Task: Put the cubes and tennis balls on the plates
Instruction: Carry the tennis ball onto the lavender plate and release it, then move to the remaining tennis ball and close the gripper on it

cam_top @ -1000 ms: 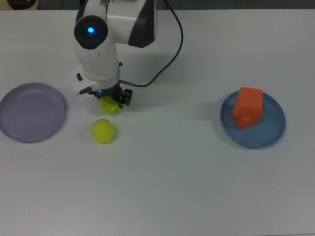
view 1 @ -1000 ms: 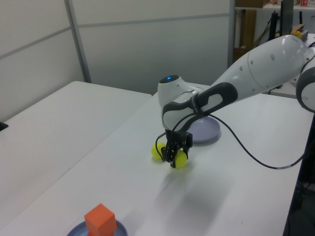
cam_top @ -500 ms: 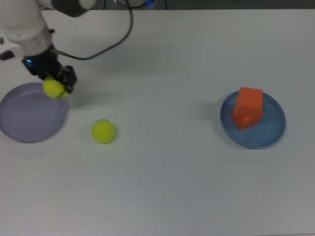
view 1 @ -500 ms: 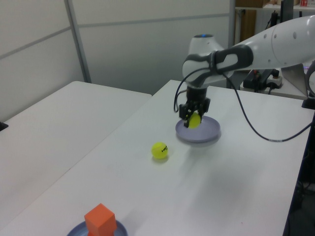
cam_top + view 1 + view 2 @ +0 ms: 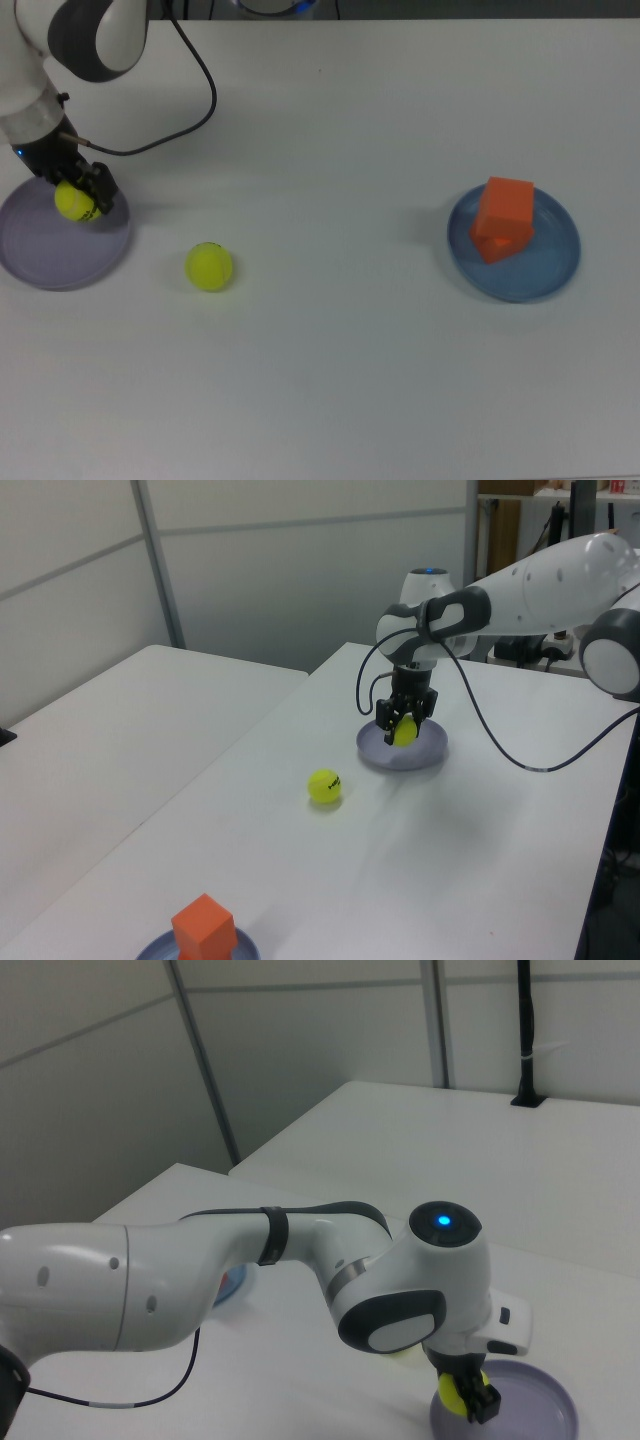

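My gripper (image 5: 80, 203) is shut on a yellow-green tennis ball (image 5: 70, 200) and holds it low over the lavender plate (image 5: 45, 262) at the top view's left. The left view shows the same ball (image 5: 404, 732) between the fingers just above that plate (image 5: 432, 750); the right view shows the gripper (image 5: 466, 1398) over the plate (image 5: 545, 1412). A second tennis ball (image 5: 209, 266) lies on the table to the right of the lavender plate. An orange cube (image 5: 505, 215) stands on the blue plate (image 5: 550, 265) at the top view's right.
The arm's black cable (image 5: 195, 100) hangs over the table behind the lavender plate. In the left view the loose ball (image 5: 325, 786) lies between the lavender plate and the cube (image 5: 203, 927). A second white table (image 5: 120, 720) stands beside this one.
The gripper lifted one tennis ball from beside the other, carried it to the top view's left, and now holds it lower and farther over the lavender plate. Everything else stayed put.
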